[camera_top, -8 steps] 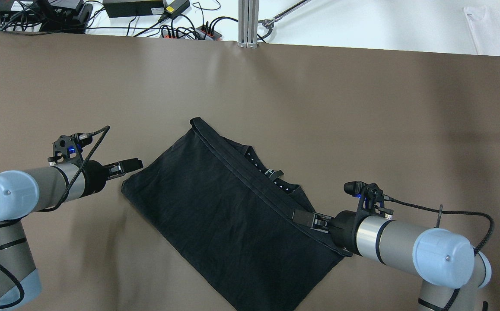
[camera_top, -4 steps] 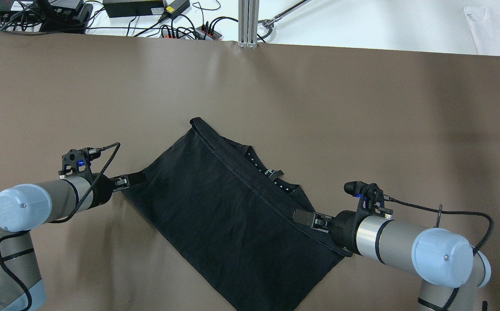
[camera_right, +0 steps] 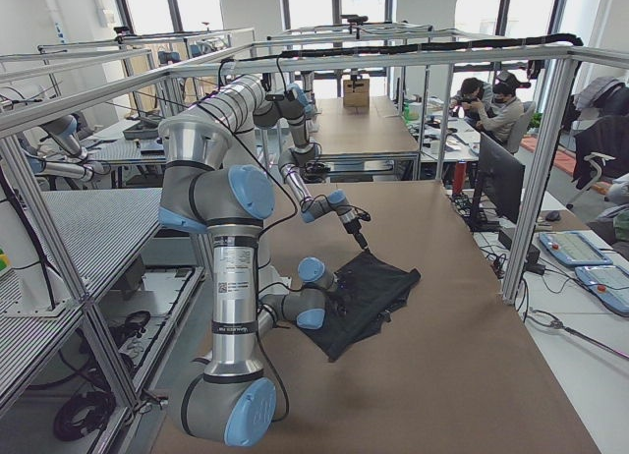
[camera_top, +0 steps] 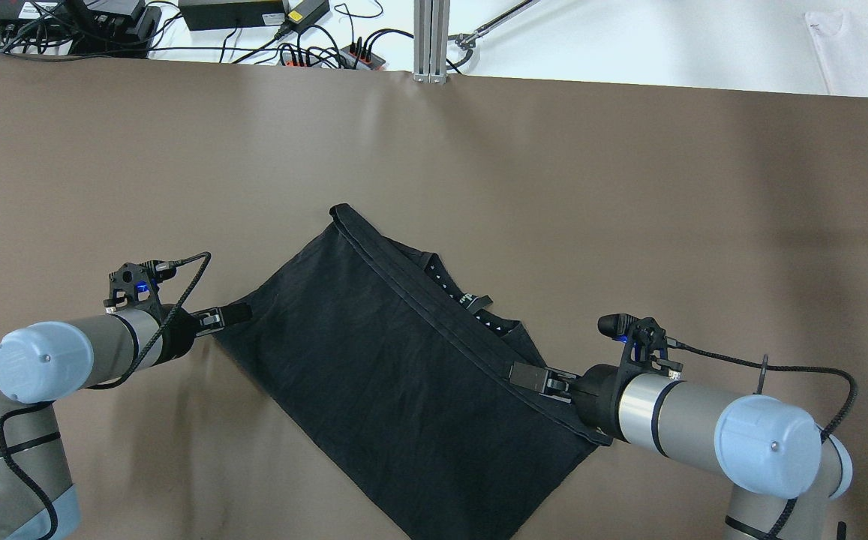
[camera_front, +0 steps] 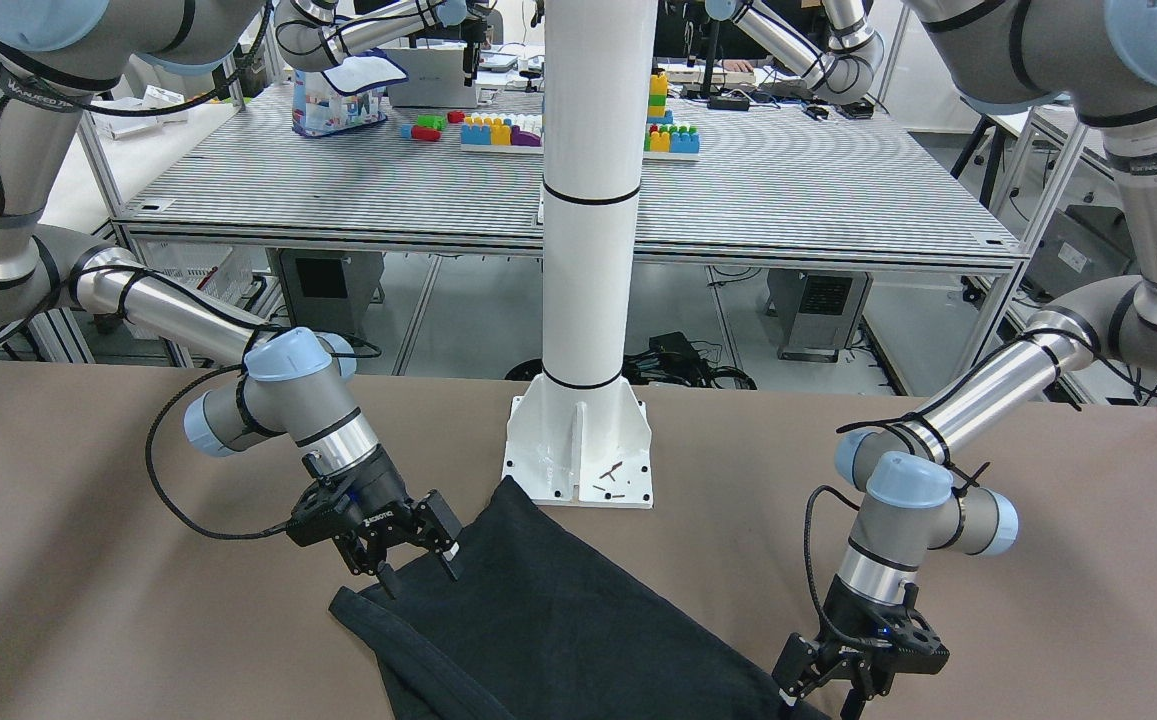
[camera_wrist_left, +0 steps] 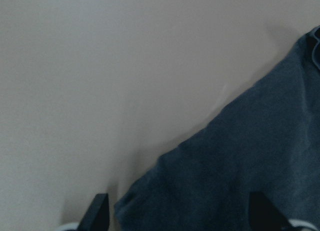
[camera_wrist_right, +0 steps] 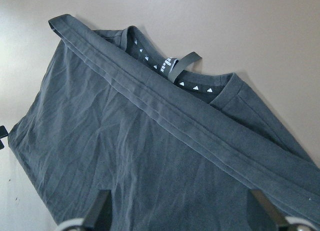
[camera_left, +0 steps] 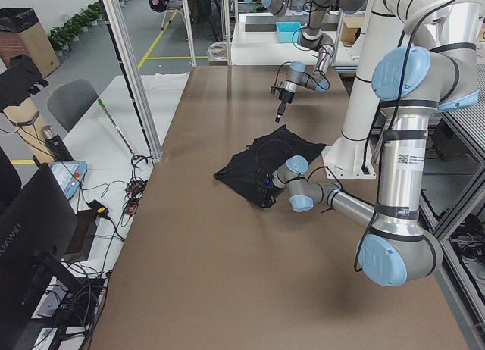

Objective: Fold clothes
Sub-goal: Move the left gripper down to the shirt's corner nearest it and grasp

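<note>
The clothes [camera_top: 396, 360] are one black garment folded into a slanted rectangle on the brown table, with a hemmed band and a neckline [camera_wrist_right: 175, 71] at its far side. My left gripper [camera_top: 242, 310] is low at the garment's left corner. It is open, and in the left wrist view the corner of the clothes [camera_wrist_left: 240, 156] lies between its fingers [camera_wrist_left: 97, 213]. My right gripper [camera_top: 516, 373] hovers over the hemmed band near the right end. It is open too, its fingers [camera_wrist_right: 100, 211] spread above the fabric.
The white pole's base [camera_front: 578, 450] stands at the robot side, just behind the garment. Cables and power strips [camera_top: 313, 52] and an aluminium post [camera_top: 430, 37] line the far edge. A white garment [camera_top: 861, 52] lies beyond the far right corner.
My left arm has swung toward the robot and dropped to the garment's left corner. The right arm and the garment have stayed still.
</note>
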Available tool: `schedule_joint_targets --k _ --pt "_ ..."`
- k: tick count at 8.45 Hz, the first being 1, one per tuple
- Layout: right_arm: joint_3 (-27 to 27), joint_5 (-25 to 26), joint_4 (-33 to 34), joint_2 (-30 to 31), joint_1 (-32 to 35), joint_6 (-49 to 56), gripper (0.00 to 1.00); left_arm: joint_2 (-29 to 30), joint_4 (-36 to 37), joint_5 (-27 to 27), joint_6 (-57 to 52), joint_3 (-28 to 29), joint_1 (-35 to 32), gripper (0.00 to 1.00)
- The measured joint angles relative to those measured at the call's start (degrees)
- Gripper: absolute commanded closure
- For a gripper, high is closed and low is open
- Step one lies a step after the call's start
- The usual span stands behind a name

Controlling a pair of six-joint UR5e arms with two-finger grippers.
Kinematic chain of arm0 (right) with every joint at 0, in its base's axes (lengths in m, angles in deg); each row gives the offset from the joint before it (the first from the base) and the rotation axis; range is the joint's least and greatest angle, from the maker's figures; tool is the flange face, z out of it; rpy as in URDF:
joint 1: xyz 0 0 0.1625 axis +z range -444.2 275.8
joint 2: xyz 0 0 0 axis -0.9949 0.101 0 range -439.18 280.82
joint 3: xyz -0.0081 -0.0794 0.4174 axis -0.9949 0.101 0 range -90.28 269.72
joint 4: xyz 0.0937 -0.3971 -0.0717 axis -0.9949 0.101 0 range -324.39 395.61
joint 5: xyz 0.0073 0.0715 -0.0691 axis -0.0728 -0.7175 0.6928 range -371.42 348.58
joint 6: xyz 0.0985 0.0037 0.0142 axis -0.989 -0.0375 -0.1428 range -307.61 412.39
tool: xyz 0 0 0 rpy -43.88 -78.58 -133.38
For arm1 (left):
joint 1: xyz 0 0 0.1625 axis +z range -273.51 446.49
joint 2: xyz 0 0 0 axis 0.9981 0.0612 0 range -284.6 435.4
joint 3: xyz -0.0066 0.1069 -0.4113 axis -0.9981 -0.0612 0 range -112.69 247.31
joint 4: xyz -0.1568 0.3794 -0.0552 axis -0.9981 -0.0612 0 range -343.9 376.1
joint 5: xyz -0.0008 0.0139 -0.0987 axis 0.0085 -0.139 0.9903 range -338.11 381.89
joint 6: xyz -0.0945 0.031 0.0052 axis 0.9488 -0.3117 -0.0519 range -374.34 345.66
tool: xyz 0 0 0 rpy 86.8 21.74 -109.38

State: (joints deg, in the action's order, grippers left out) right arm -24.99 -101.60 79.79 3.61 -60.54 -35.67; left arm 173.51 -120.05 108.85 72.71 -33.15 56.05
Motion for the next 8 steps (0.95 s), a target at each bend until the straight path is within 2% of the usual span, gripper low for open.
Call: schedule_joint_targets --k 2,3,4,5,8 --pt "0.0 0.1 0.0 0.0 0.2 0.0 0.05 0.0 0.0 0.1 -0.2 0.8 0.1 0.0" --pt "0.0 0.1 0.0 0.0 0.3 0.0 0.06 0.1 0.0 0.1 -0.3 1.2 0.3 0.24" --pt "0.0 0.1 0.0 0.0 0.3 0.0 0.05 0.2 0.1 0.1 -0.4 1.5 0.4 0.78" --pt "0.0 0.1 0.0 0.0 0.4 0.0 0.05 0.3 0.1 0.2 -0.5 1.5 0.4 1.0" --pt "0.0 0.1 0.0 0.0 0.9 0.0 0.06 0.5 0.3 1.1 -0.8 1.3 0.5 1.0"
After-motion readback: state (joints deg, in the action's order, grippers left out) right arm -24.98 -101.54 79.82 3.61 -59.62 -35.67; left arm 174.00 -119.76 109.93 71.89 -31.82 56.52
